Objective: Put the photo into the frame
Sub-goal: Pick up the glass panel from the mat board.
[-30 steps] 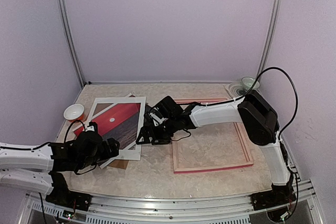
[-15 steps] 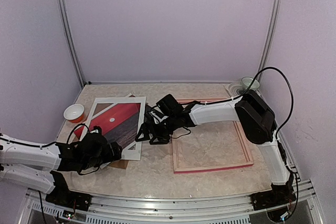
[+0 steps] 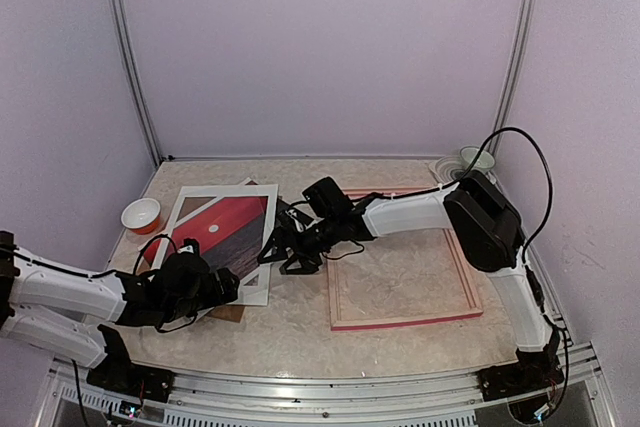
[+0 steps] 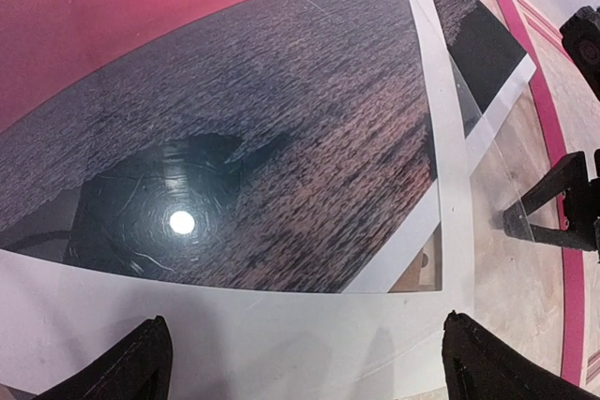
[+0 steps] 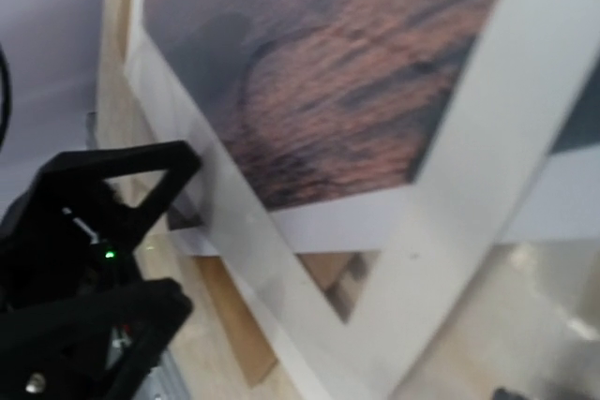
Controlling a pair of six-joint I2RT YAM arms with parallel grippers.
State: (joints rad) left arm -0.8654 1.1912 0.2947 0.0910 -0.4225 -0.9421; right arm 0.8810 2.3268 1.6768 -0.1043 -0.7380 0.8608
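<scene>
With both pairs of jaws spread, my left gripper (image 4: pixel 305 323) hangs over the mat's (image 3: pixel 268 237) near edge and my right gripper (image 3: pixel 287 252) beside its right edge, the photo (image 3: pixel 225 227) flat beneath, long axis running away, left of the frame (image 3: pixel 400 322).

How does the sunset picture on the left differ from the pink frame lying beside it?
The photo is a full image of red sky over dark sea, while the frame is only a pink border, and its middle shows the same marbled pattern as the table. The photo looks smaller than the frame. The photo lies askew beneath a white mat, and the frame lies squarer to the table's edge. Both are rectangular and lie flat.
</scene>
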